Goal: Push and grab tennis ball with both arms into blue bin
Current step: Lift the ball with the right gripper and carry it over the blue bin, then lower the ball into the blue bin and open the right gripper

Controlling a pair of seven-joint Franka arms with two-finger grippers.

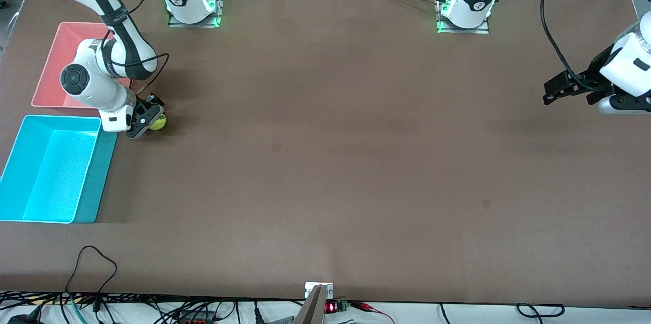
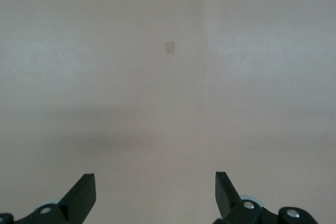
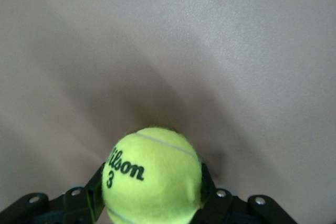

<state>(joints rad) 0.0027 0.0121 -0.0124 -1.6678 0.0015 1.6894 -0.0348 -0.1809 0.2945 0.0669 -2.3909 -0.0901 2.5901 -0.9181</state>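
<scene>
Now the tennis ball (image 3: 153, 176) is pinched between the fingers of the right gripper (image 1: 146, 121), low at the table (image 1: 325, 161), beside the blue bin (image 1: 94, 176). Meanwhile the left gripper (image 2: 156, 196) is kept spread, waiting over the table's left-arm end.

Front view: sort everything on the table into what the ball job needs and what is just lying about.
Part of the job:
- tennis ball, between the right gripper's fingers
- blue bin, empty, nearer the front camera than the ball
- left gripper, open, waiting over the left arm's end of the table

Just lying about:
- pink-red bin
</scene>
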